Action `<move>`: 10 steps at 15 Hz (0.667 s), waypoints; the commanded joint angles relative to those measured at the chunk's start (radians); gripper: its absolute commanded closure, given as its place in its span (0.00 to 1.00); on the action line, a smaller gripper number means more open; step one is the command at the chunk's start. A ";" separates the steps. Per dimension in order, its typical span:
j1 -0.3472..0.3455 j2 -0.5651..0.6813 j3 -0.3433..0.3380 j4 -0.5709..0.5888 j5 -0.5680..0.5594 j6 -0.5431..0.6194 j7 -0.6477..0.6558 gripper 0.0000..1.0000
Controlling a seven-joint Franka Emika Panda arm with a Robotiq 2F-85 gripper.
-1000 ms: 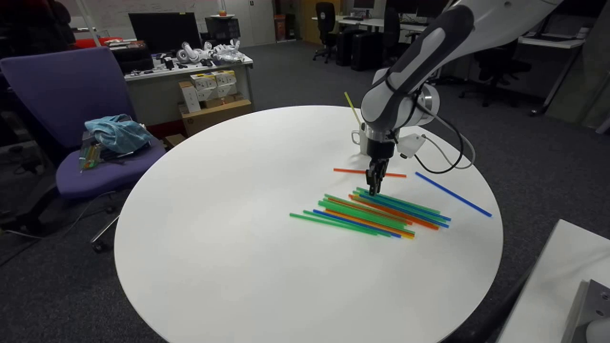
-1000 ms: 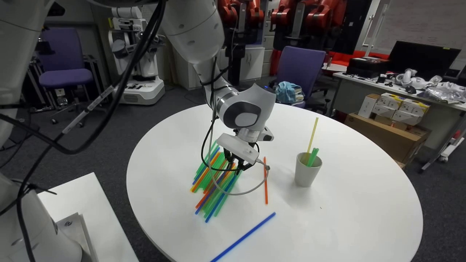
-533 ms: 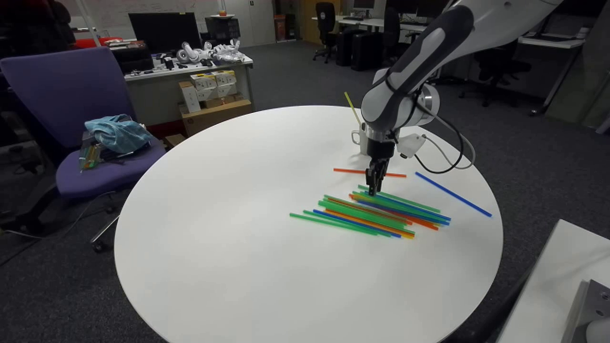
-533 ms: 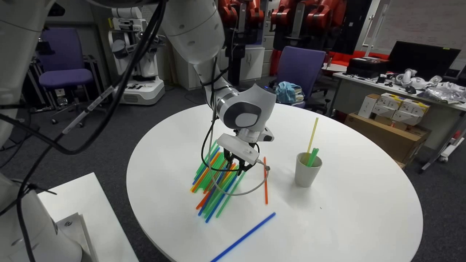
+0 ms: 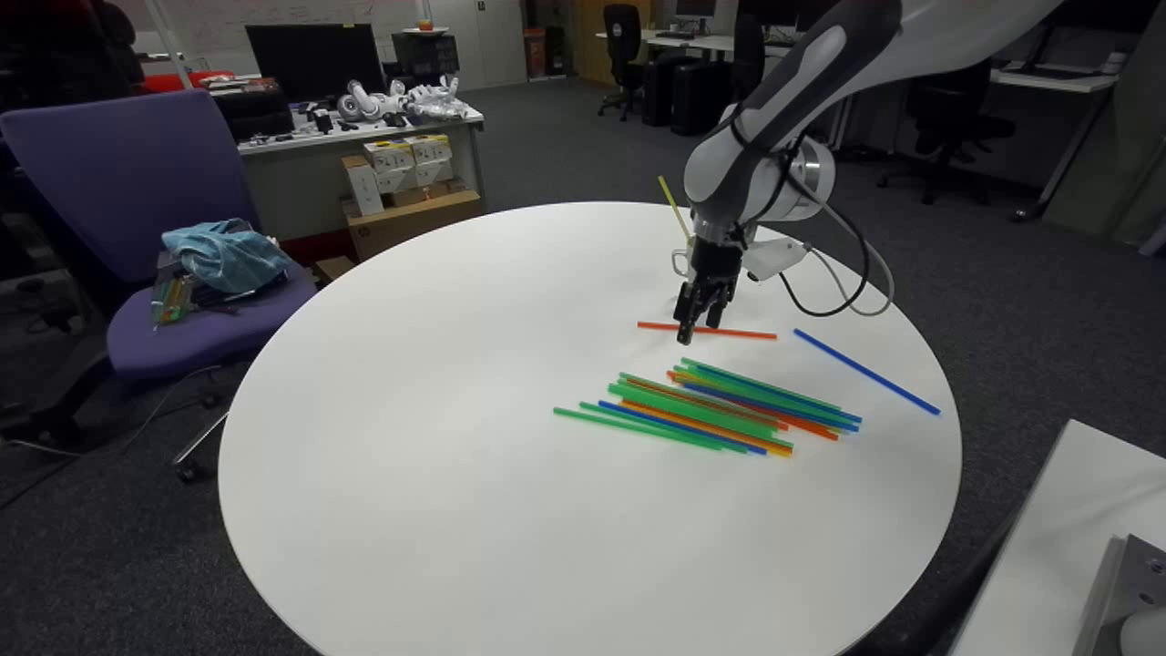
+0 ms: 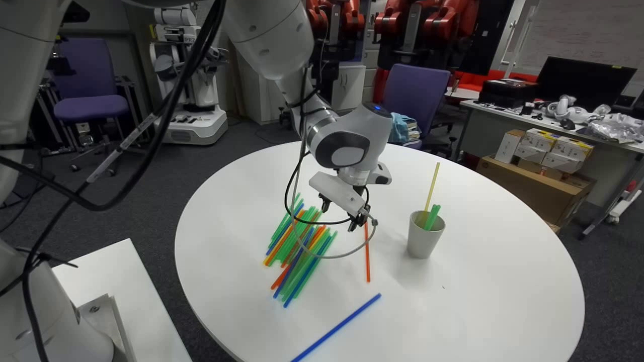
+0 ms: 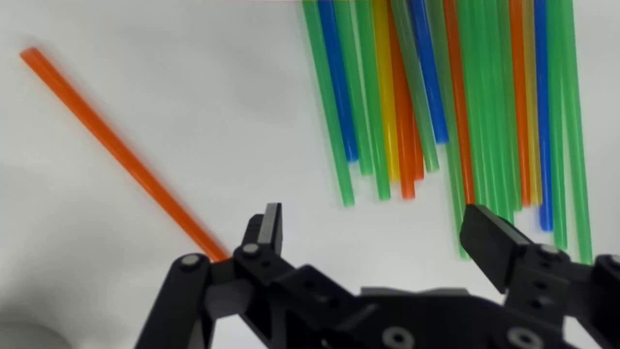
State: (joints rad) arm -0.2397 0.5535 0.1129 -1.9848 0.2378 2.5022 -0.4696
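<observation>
My gripper point(image 7: 372, 206) is open wide, its fingers well apart with nothing between them. It hangs above the table beside the ends of a pile of drinking straws point(image 7: 489, 121) in green, blue, orange and yellow. In both exterior views the pile point(image 5: 679, 404) point(image 6: 304, 266) lies flat in one loose bundle. A lone orange straw point(image 7: 121, 148) lies slantwise, partly hidden by a finger in the wrist view. In an exterior view a pale cup point(image 6: 422, 241) stands upright, holding a yellow straw point(image 6: 431, 186) and green straws point(image 6: 431, 217).
A lone blue straw point(image 5: 865, 371) lies apart on the round white table point(image 5: 410, 456). In an exterior view the arm hides most of the cup. Cables point(image 6: 332, 257) loop from the wrist over the straws. A purple chair point(image 5: 137, 191) stands beyond the table's edge.
My gripper has lifted off the straw pile, moved toward the cup's side and opened wider. A green straw at the pile's edge has shifted slightly. The straws stayed on the table.
</observation>
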 commanded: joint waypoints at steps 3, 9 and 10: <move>-0.023 -0.053 0.032 0.006 0.160 0.138 0.103 0.00; -0.040 -0.036 0.094 0.000 0.348 0.350 0.200 0.00; -0.046 -0.028 0.107 0.011 0.377 0.371 0.221 0.00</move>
State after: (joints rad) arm -0.2466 0.5339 0.1623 -1.9660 0.5379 2.8031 -0.3027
